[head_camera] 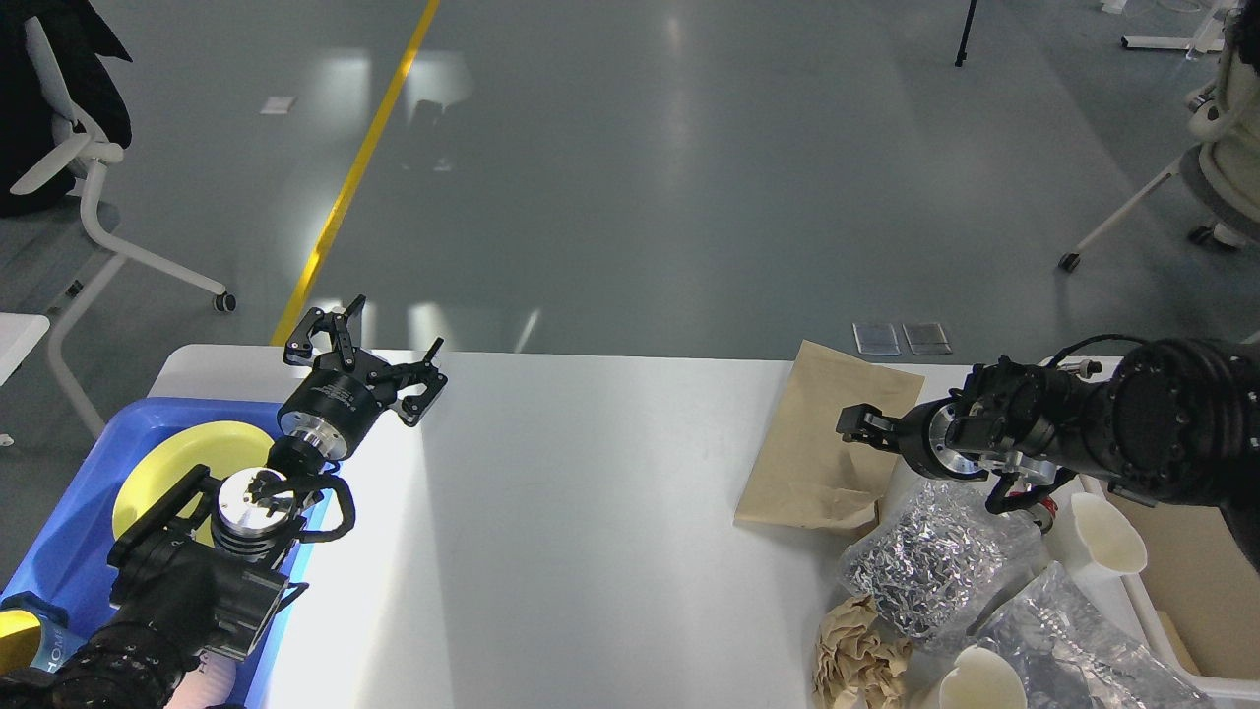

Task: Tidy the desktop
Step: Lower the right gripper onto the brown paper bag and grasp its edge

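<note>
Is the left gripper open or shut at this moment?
Open. The left gripper has its two fingers spread wide apart above the desktop, with nothing between them.

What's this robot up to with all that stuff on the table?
It seems to be clearing litter off the desktop. Its right hand reaches over the flat brown paper bag, holding nothing that I can see; whether it is open is unclear. Beside it lie silvery foil bags, crumpled brown paper and white paper cups. The left hand hangs open and empty by the blue tray holding a yellow plate.
</note>
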